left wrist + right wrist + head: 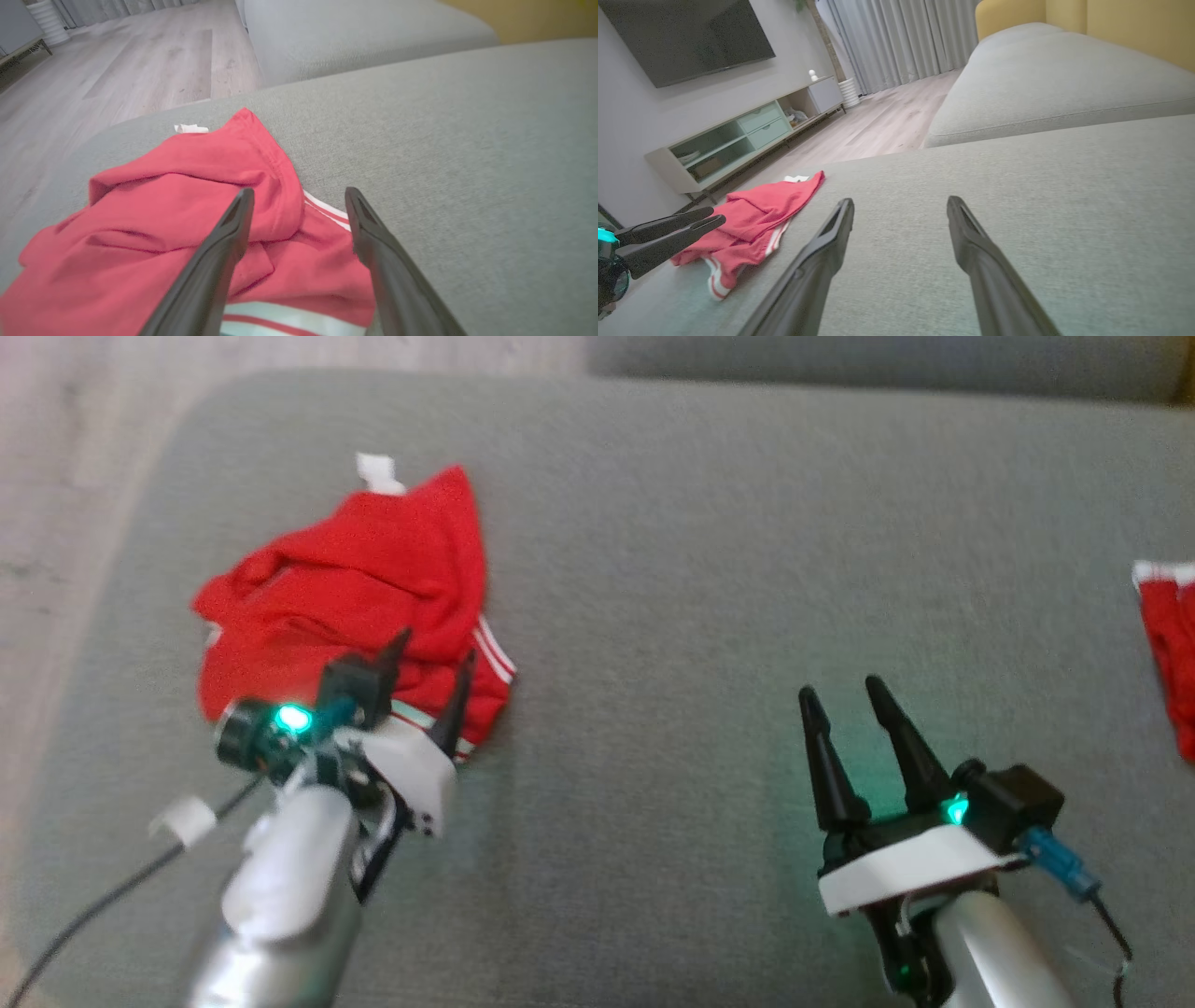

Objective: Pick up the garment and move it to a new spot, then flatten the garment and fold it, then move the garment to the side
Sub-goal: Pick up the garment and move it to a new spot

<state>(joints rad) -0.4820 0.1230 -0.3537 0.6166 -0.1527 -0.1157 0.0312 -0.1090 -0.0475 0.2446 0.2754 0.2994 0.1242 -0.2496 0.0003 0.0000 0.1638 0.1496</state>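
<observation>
left tool (435,649), spread apart, hovers above the crumpled red garment (345,579) under its tips — a shallow pinch could snag one layer only; right tool (842,689) — also apart — hangs clear.

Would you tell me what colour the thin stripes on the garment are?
White, on the red garment; clearest in the left wrist view.
</observation>
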